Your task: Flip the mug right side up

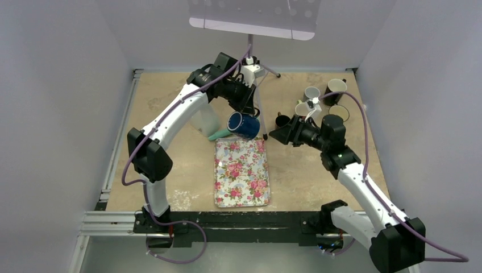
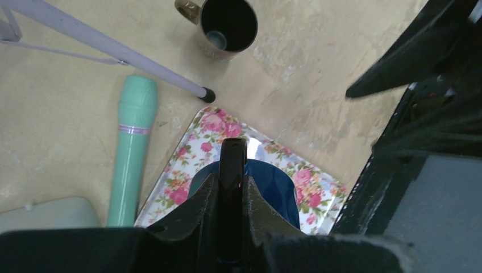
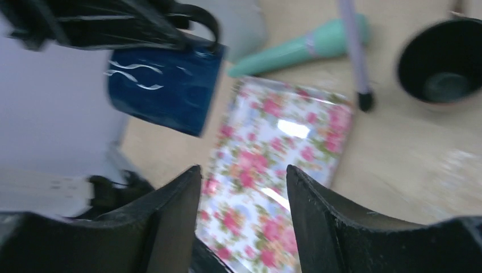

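Observation:
A dark blue mug (image 1: 244,125) hangs tilted on its side in the air above the far end of the floral tray (image 1: 241,187). My left gripper (image 1: 245,109) is shut on its black handle (image 2: 233,165); the blue body (image 2: 273,190) shows below the fingers. In the right wrist view the mug (image 3: 167,85) is at the upper left, its handle held from above. My right gripper (image 1: 275,134) is open and empty, just right of the mug, pointing at it, with its fingers (image 3: 170,222) part open beyond the tray's far right corner.
A mint green cylinder (image 1: 217,135) lies left of the tray's far end. A translucent container (image 1: 206,120) stands beside it. A dark cup (image 1: 282,120) and several other mugs (image 1: 335,86) stand at the back right. A thin stand leg (image 2: 113,48) crosses the far middle.

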### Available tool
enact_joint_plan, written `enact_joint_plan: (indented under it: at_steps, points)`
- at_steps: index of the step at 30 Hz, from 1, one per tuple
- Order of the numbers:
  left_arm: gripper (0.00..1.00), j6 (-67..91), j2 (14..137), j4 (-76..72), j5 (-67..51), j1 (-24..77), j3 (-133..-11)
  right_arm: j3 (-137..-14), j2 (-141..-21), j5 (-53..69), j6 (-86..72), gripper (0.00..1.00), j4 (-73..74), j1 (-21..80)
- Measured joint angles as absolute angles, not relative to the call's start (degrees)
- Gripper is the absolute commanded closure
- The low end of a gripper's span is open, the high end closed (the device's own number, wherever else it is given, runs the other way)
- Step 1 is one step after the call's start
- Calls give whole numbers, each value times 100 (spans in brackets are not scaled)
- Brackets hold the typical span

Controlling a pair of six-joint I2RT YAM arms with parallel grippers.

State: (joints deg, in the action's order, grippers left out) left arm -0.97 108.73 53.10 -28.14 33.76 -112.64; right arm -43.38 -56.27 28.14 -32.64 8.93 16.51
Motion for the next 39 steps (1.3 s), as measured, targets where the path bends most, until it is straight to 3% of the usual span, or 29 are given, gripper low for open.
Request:
enact_joint_plan:
  at_steps: [6, 18, 20, 22, 24, 25, 27, 28, 30, 33, 39]
  points:
    - [100, 742, 10873, 4941, -3253, 3393, -11382, -2982, -5367, 3675, -5043, 40, -1848, 1723]
    - [100, 1538, 10689, 4469, -3892, 3382, -11323, -3094, -6407, 3933, -6101, 43, -4042, 2320]
    - [100, 1625, 10669, 4353, -4023, 3393, -11290, -3194, -6650, 4029, -6208, 57, -4257, 2397]
    - [100, 1680, 10643, 4265, -4064, 3391, -11220, -3284, -6759, 4121, -6274, 85, -4453, 2412]
    - [100, 1671, 10615, 4154, -4198, 3341, -11115, -3380, -6772, 4272, -6357, 100, -4521, 2412]
    - [91, 1625, 10600, 4080, -4248, 3308, -11052, -3474, -6751, 4307, -6412, 100, -4565, 2412]
    - [46, 1562, 10584, 3979, -4318, 3269, -11004, -3721, -6617, 4309, -6316, 100, -4160, 2412]
    - [30, 1544, 10562, 3957, -4281, 3269, -11004, -3852, -6552, 4281, -6139, 100, -3793, 2412]
    - [9, 1426, 10510, 3983, -4003, 3312, -11006, -4257, -6429, 4012, -5568, 100, -2602, 2471]
    - [2, 1122, 10368, 4195, -3479, 3330, -11008, -5019, -6381, 3092, -4602, 100, -454, 2497]
    - [1, 259, 9821, 4751, -2379, 3378, -10844, -6042, -6451, 534, -3301, 100, 2652, 2250]
